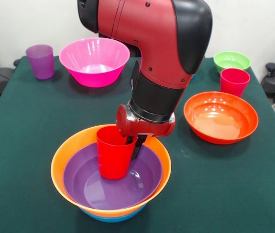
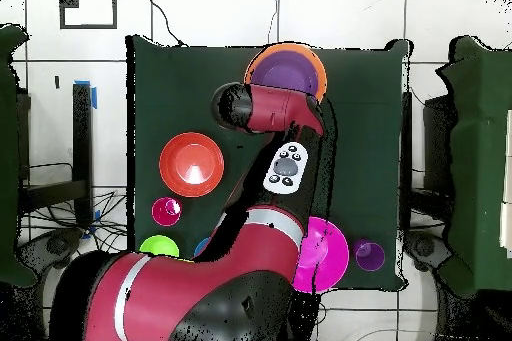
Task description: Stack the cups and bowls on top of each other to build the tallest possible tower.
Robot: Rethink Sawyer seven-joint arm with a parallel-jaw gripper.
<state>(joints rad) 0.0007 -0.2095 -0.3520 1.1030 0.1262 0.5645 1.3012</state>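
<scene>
The tower is a purple bowl [image 1: 127, 187] nested in an orange bowl [image 1: 59, 162] on a blue bowl [image 1: 110, 217], at the table's near middle. A red cup [image 1: 113, 155] stands upright inside the purple bowl. My gripper [image 1: 134, 144] is shut on its right rim, with one black finger [image 1: 138, 145] showing just outside the wall. I cannot tell whether the cup's base touches the bowl. In the overhead view the arm hides the gripper and cup, and only the purple bowl [image 2: 295, 70] and the orange rim [image 2: 251, 69] show.
A pink bowl [image 1: 94, 60] and a purple cup [image 1: 40, 60] stand at the back left. A green bowl [image 1: 232, 60], a second red cup [image 1: 234, 81] and a red-orange bowl [image 1: 220, 116] stand on the right. The red-orange bowl [image 2: 191, 164] also shows from overhead.
</scene>
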